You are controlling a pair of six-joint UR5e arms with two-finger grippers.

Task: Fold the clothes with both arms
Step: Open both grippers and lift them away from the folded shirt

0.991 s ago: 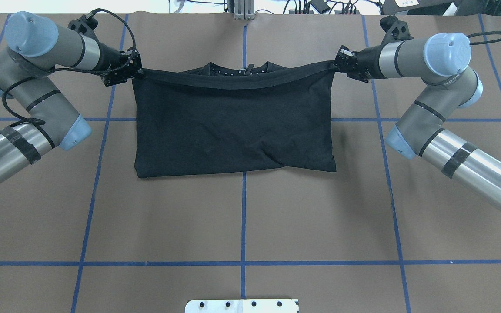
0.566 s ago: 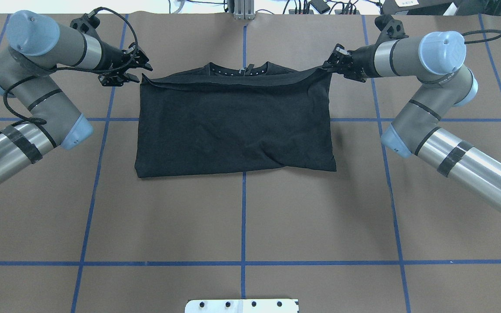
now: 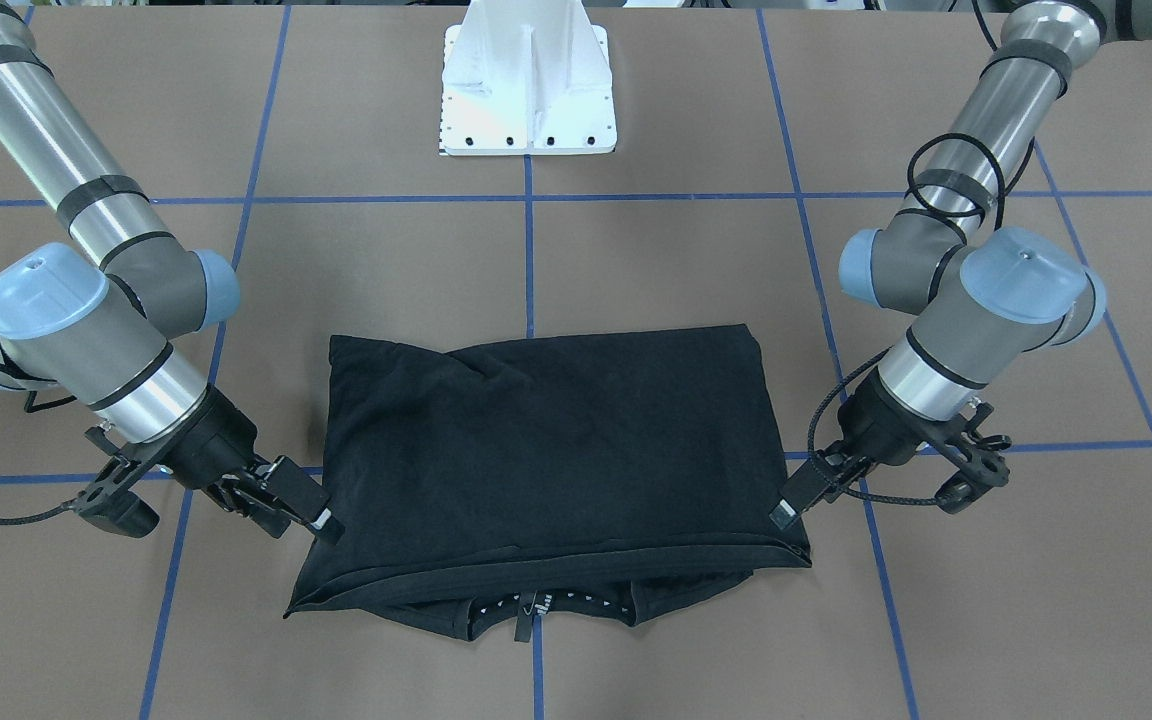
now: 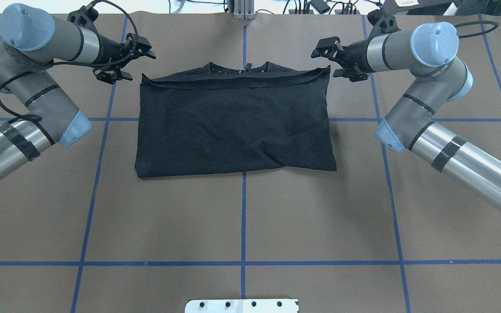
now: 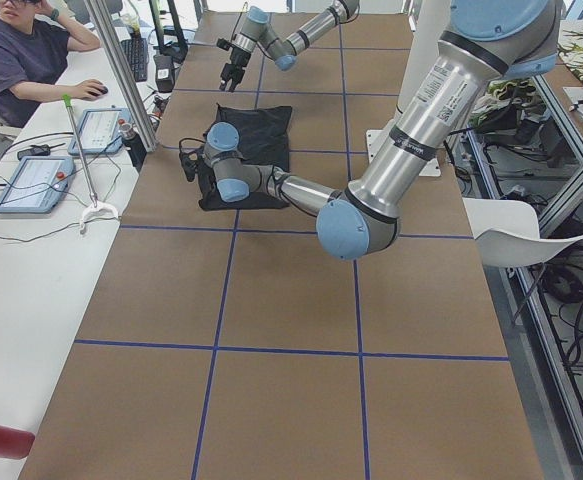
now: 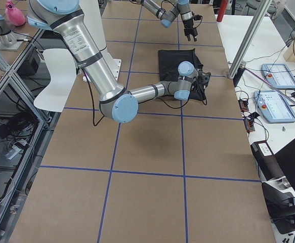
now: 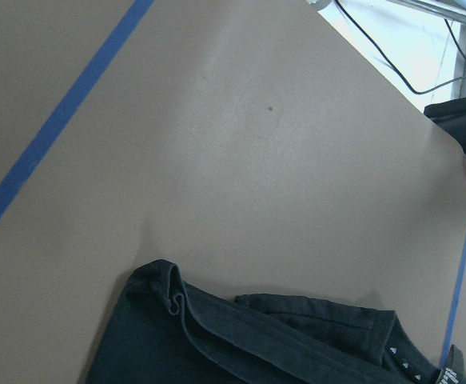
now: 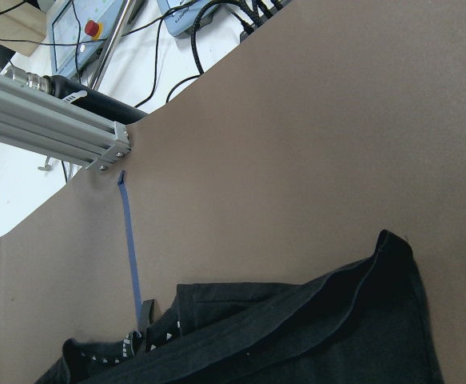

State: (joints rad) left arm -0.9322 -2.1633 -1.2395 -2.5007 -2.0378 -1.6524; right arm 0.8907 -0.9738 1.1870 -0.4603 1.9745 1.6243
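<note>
The black T-shirt lies folded in a rectangle on the brown table, collar at the far edge, folded-over hem just in front of it. Its logo is hidden. My left gripper is open and empty, just off the shirt's far left corner. My right gripper is open and empty, just off the far right corner. In the front-facing view the shirt lies between the left gripper and the right gripper. The wrist views show the shirt's corners lying free on the table.
The white pedestal base stands at the robot's side of the table. Blue tape lines grid the brown surface. Beyond the far edge are an aluminium post, cables, tablets and a seated operator.
Both grippers have opened and let go of the shirt's edge. The lifted edge has dropped flat onto the shirt. Both grippers have drawn slightly up and away from the corners.
</note>
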